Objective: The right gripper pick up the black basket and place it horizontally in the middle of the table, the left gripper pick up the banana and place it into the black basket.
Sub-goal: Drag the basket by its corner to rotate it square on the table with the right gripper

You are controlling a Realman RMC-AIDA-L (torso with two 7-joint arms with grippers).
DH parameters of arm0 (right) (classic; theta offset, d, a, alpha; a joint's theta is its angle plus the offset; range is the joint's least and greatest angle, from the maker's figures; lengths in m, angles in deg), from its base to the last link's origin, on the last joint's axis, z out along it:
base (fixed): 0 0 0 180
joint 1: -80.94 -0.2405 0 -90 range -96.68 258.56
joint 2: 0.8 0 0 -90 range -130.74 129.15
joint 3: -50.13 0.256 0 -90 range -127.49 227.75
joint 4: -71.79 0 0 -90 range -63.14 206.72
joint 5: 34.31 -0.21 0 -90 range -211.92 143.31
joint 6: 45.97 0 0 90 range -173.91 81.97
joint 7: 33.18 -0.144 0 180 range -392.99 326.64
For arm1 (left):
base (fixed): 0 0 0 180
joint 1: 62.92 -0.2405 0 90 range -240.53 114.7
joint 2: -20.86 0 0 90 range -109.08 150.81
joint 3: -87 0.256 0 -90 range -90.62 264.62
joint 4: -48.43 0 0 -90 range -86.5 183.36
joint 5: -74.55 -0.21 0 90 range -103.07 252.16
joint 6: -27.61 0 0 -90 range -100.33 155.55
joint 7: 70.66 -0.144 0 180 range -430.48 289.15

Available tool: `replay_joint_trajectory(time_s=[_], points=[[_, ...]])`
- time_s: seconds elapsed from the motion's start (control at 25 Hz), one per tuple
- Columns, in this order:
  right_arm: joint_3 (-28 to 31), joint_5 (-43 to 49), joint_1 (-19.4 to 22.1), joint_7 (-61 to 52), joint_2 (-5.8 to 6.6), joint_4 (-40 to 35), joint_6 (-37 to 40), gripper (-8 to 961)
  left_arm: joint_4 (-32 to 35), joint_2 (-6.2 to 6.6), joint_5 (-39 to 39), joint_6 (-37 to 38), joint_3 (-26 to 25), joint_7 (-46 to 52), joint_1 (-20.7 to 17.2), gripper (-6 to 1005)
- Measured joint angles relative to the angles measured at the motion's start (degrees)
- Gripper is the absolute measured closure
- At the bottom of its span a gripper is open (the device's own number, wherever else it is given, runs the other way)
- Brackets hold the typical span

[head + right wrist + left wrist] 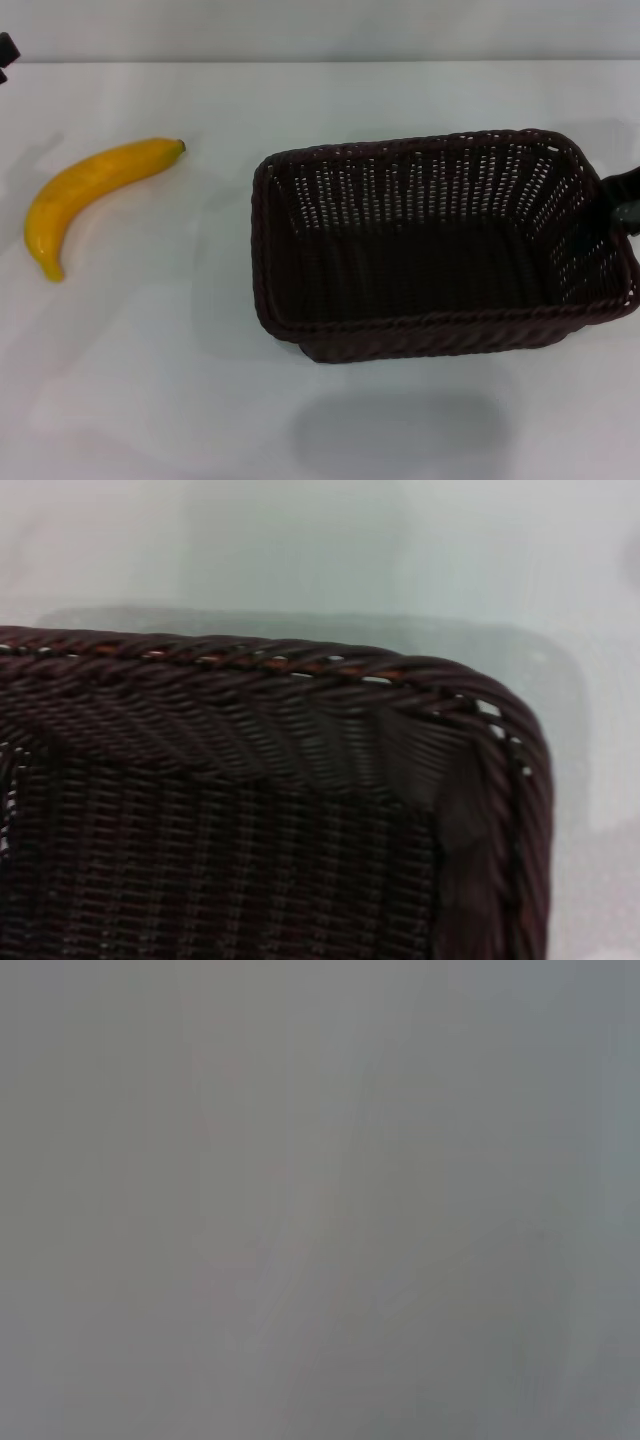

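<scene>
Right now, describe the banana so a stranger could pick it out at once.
On the white table, look to the robot's left of the black basket. The banana lies there alone, apart from the basket: curved, bright yellow, with a dark stem tip.

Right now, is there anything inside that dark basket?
No. The black basket shows only its bare woven floor; the banana lies outside on the table. Beneath the basket is hidden.

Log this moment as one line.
right gripper at black basket right rim, basket raised | banana on table | left gripper parked
</scene>
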Motion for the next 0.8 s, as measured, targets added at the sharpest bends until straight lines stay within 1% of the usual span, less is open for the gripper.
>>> replay_joint_trajectory(time_s=[0.08,0.2,0.28,0.4,0.48,0.56,0.64,0.8], points=[[-0.03,0.09,0.11,-0.09,0.25,-0.74,-0.10,593,0.00,-0.02,0.35,-0.13,0.00,0.00,-0.20,125],[-0.05,-0.45,0.54,-0.08,0.96,-1.91,-0.31,592,0.00,-0.02,0.74,-0.56,-0.05,0.07,-0.67,125],[-0.62,-1.76,0.94,0.29,1.79,-2.48,-0.59,592,0.31,-0.01,1.26,-0.72,-0.08,0.32,-1.34,125],[-2.66,-5.09,1.65,0.86,3.31,-3.33,-0.97,592,1.20,-0.09,1.70,-0.84,-0.09,0.85,-2.12,124],[-3.56,-7.24,2.32,1.07,4.32,-4.13,-1.11,592,3.76,-0.73,2.93,-1.17,-0.25,2.40,-4.18,124],[-4.24,-10.52,3.20,1.58,5.73,-4.58,-1.43,591,4.40,-1.00,3.66,-1.19,-0.61,3.34,-4.96,124],[-4.63,-13.22,4.13,2.31,6.88,-5.04,-1.96,591,4.55,-1.12,4.28,-1.34,-0.97,4.37,-5.49,125],[-3.74,-17.31,6.70,5.01,8.39,-9.28,-4.00,590,4.56,-0.88,4.37,-1.38,-0.96,8.09,-6.08,125]])
